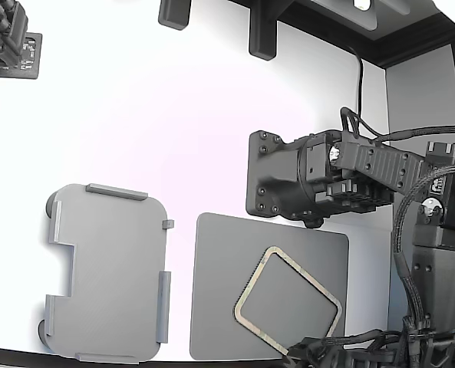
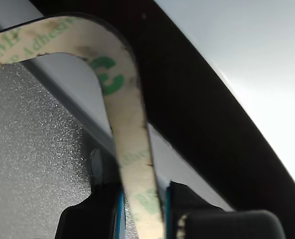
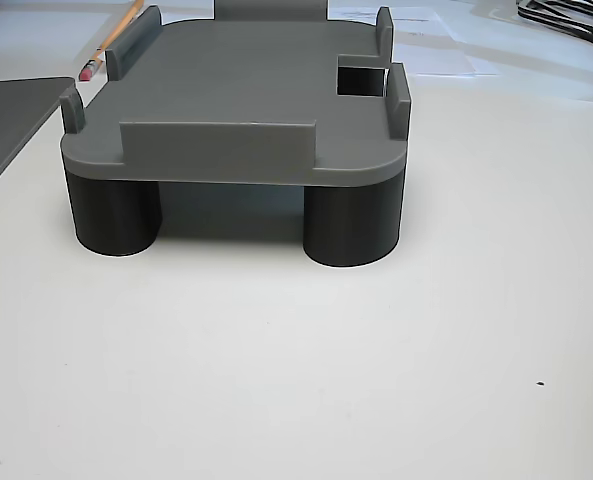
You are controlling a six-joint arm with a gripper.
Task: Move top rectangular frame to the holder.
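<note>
A thin beige frame (image 1: 288,300), its strip mottled with green print, sits tilted like a diamond over a dark grey mat (image 1: 212,291) on the white table (image 1: 173,138), one corner reaching toward the bottom of the exterior view, where the dark parts of an arm (image 1: 319,354) meet it. In the wrist view the frame's strip (image 2: 130,144) curves round a rounded corner and runs down between two dark fingers (image 2: 187,209), which press on it from either side, so the gripper (image 2: 145,219) is pinching the frame by its edge; the speckled grey surface of the mat (image 2: 33,149) shows through the frame's hollow middle. Whether the frame lies flat on the mat or is raised off it cannot be told from these views. The holder (image 1: 108,272), a light grey tray with rounded corners, raised tabs along its edges and a stepped notch in one side, stands just beside the mat on the exterior view's left, apart from the frame and with nothing on it. The other view shows the holder (image 3: 246,90) resting on short dark round legs (image 3: 351,225), with a pencil (image 3: 111,45) lying behind it. A second arm's black head (image 1: 327,180) hangs over the table above the mat in the exterior view.
</note>
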